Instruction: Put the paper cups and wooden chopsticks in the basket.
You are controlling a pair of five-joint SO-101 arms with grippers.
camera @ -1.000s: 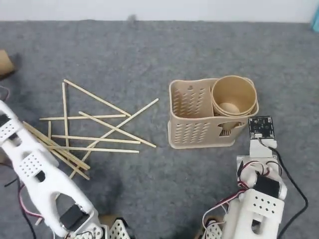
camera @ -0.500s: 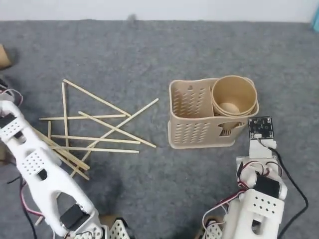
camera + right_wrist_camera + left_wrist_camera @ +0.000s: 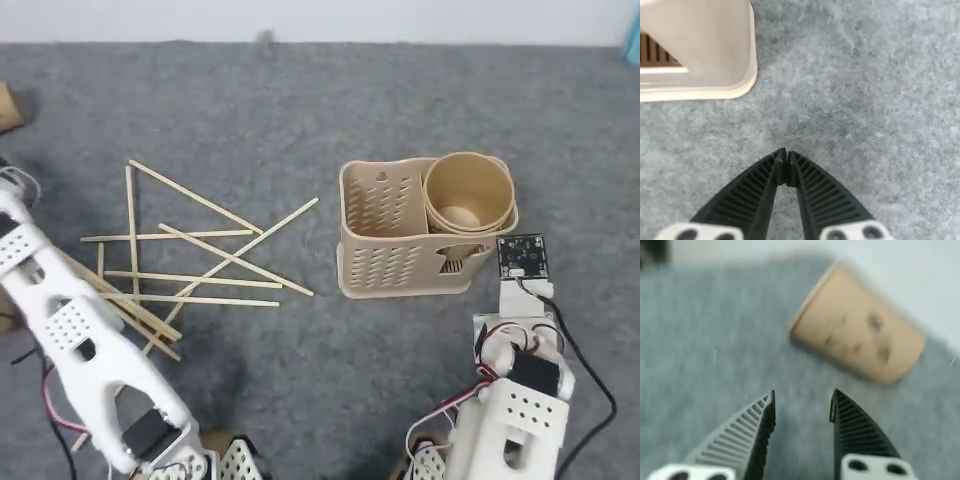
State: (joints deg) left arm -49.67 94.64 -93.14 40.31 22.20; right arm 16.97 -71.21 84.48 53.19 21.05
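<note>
— What are they working on?
— A grey, short-pile carpet (image 3: 300,110) with a strip of pale wall (image 3: 300,18) along its far edge.
— And the basket?
— The basket (image 3: 385,262) is beige plastic with rounded corners, slotted walls and two compartments. The compartment nearer the right arm (image 3: 520,400) holds nested paper cups (image 3: 470,195), tan and round. I make out two rims, though I can't be sure of the count.
— Any other cup?
— One loose paper cup (image 3: 857,337) lies on its side on the carpet, just ahead of the left gripper (image 3: 803,392). Its ribbed black fingers stand apart and hold nothing.
— Chopsticks?
— The wooden chopsticks (image 3: 200,255) are thin and pale, about ten, crisscrossed on the carpet between the left arm (image 3: 70,340) and the basket. Some run under that arm.
— The right gripper?
— The right gripper (image 3: 786,155) has its fingers pressed together, empty. It sits over the carpet just beside a corner of the basket.
</note>
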